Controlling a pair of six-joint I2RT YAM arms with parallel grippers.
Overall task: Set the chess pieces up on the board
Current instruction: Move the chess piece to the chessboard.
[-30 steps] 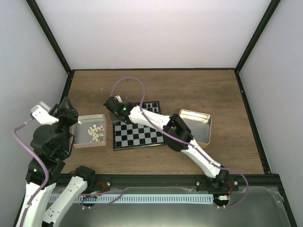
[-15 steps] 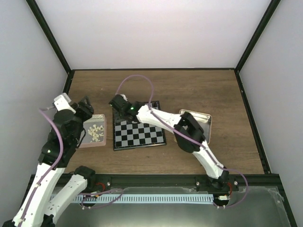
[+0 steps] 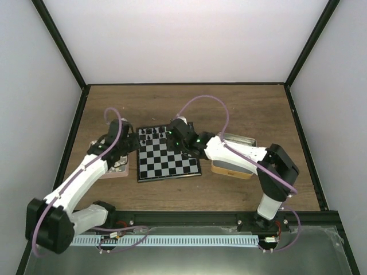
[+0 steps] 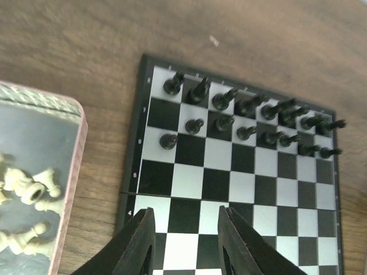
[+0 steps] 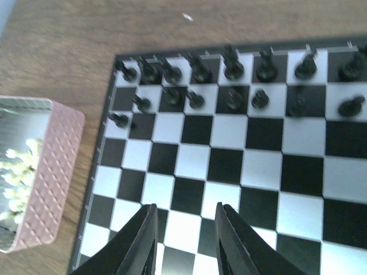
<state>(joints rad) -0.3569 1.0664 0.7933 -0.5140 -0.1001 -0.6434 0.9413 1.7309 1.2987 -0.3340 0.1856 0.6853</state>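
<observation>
Right gripper (image 5: 185, 207) backs off from board's (image 3: 168, 160) far-left corner; jaws parted, empty. Left gripper (image 4: 186, 213) swings in from tray (image 4: 71, 172) to board's left edge, parted, empty. Black pieces (image 4: 246, 114) fill board's far rows. Likely next: black pawn a square too far forward at board's left edge.

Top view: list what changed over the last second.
The left pincer swung from left of the pink tray across to the left side of the board. The right pincer drew back rightward along the board's far rows, its elbow now right of the tin. Both are open and empty. Board, tray and tin stayed put.
</observation>
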